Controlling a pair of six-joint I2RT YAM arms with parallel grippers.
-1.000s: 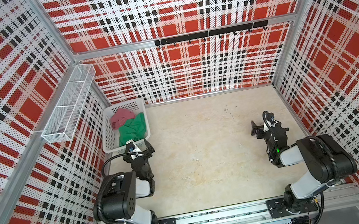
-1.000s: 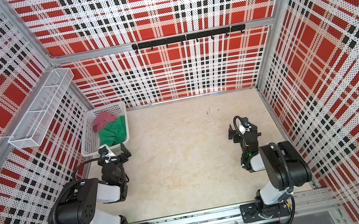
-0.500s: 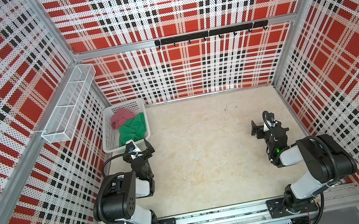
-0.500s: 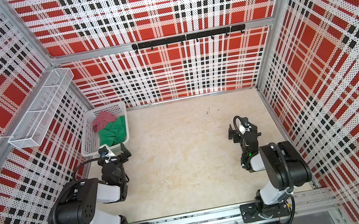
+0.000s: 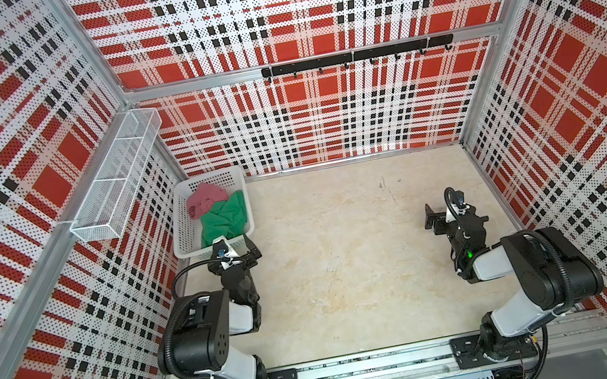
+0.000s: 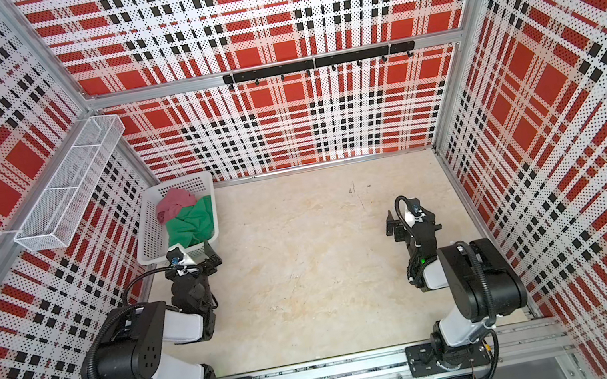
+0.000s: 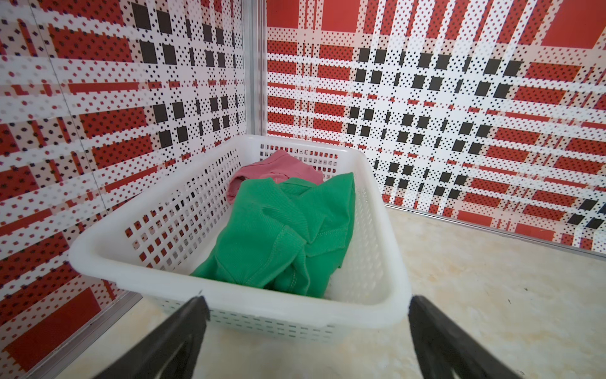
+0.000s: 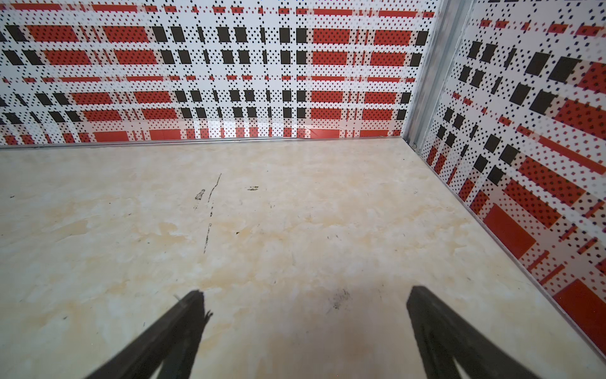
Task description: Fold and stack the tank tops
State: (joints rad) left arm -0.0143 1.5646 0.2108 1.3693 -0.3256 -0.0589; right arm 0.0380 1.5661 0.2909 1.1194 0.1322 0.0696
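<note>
- Spread wide and gripping nothing, the left pincer [image 7: 306,302] is hovering just in front of the near wall of the white basket [image 7: 383,210].
- The green tank top [image 7: 278,229] is lying crumpled inside that basket, taking up its nearer part.
- The pink tank top [image 7: 278,165] is bunching up behind it, touching the green cloth, near the far wall.
- The right pincer [image 8: 305,292], likewise spread and empty, is hanging over the beige table [image 8: 295,213], well apart from the basket.
- Plaid walls [image 5: 322,111] are enclosing the table.
</note>
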